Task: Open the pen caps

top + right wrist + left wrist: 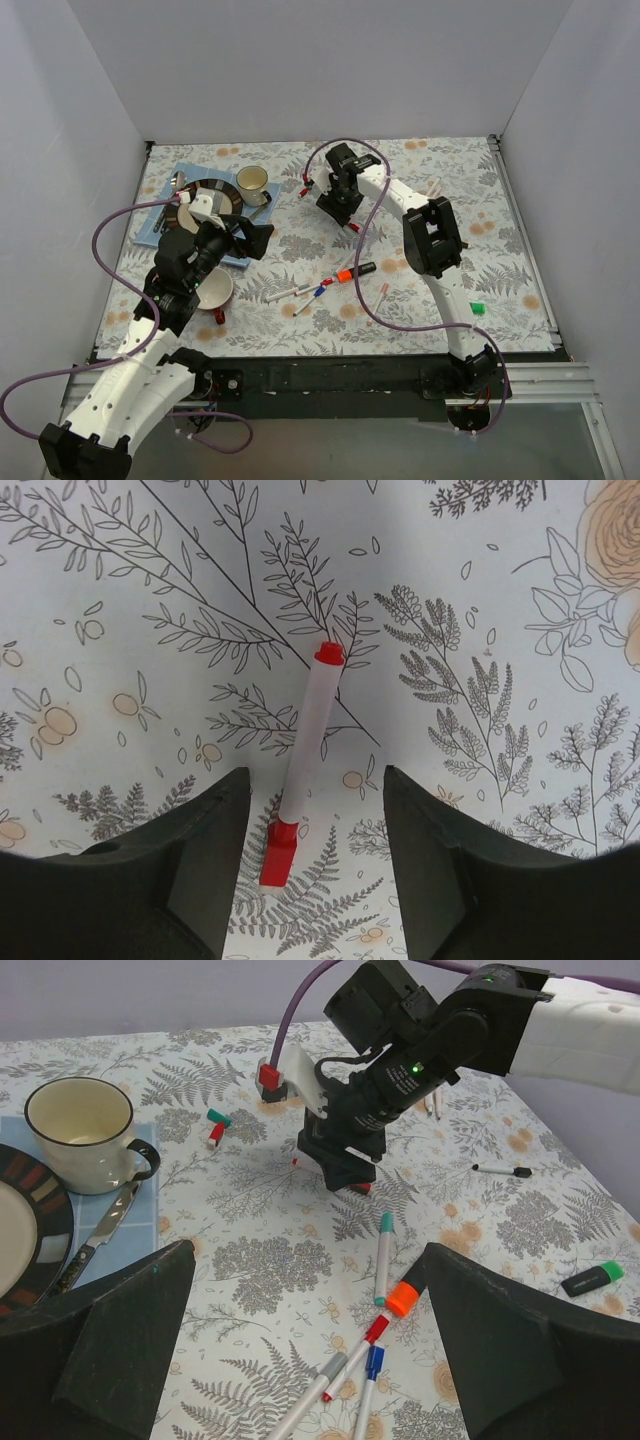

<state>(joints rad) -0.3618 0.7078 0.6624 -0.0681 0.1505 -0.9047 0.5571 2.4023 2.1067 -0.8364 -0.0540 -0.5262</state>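
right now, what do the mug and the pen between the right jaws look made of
The mug looks like glazed ceramic: smooth cream surface, thick wall and handle. The pen is probably plastic: matte, slightly translucent white barrel, with an opaque red cap showing a mild sheen.

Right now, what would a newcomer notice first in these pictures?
The right arm's fingers hang open over a white pen with red ends at the table's far middle. Nearer, an orange cap stands out on a black marker among loose pens. At left, a cream mug and dark plate sit on a blue mat.
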